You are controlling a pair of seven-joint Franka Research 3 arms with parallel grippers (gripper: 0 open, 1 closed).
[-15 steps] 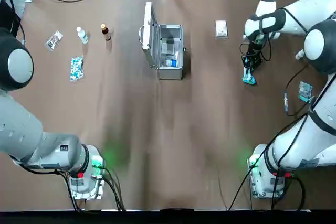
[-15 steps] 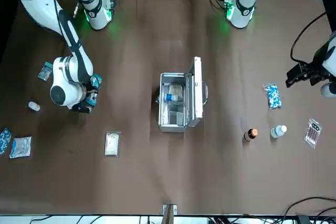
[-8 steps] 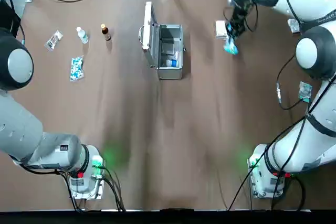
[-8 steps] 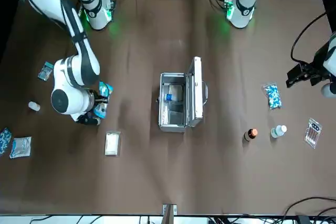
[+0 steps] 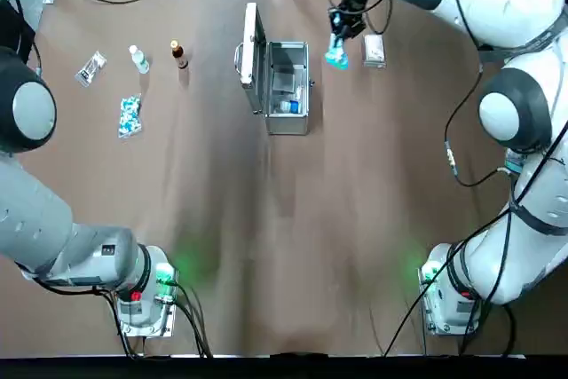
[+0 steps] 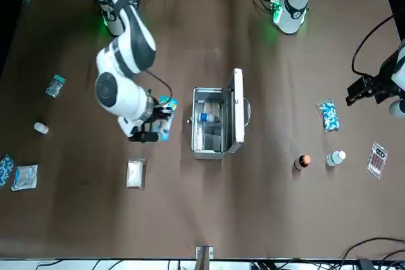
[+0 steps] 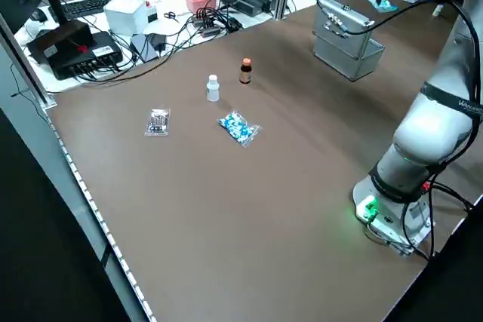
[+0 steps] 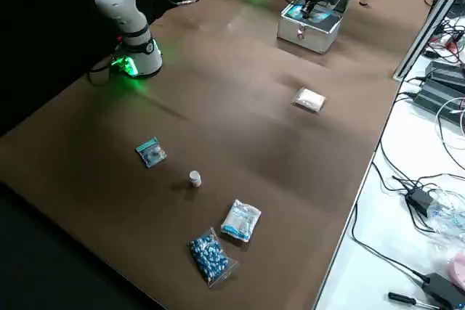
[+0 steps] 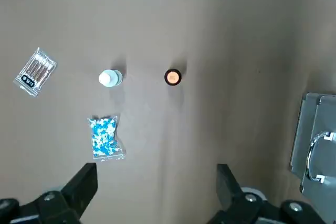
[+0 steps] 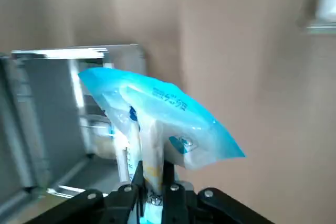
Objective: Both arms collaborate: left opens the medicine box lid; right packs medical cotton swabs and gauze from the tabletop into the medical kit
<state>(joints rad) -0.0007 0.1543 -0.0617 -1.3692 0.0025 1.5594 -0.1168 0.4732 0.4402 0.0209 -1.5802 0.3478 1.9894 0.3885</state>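
The medicine box (image 5: 287,86) stands open at the far middle of the table, and its lid (image 5: 251,52) is upright on its left side. My right gripper (image 5: 339,35) hovers just right of the box, shut on the blue-and-white medical cotton swabs packet (image 5: 335,59), which hangs below it. In the right wrist view the packet (image 10: 157,111) is pinched between the fingers beside the open box (image 10: 50,108). The white gauze (image 5: 374,49) lies flat on the table right of the gripper. My left gripper (image 9: 155,195) is open, held high over the table's left side.
Left of the box lie a brown bottle (image 5: 179,53), a white bottle (image 5: 138,59), a speckled blue-white packet (image 5: 130,115) and a clear packet (image 5: 90,67). More small packets (image 6: 25,177) and a tiny bottle (image 6: 41,128) lie at the table's right end.
My right gripper has carried the blue-and-white packet leftward from the table's right side, past the gauze, to beside the open box. The left arm has not moved.
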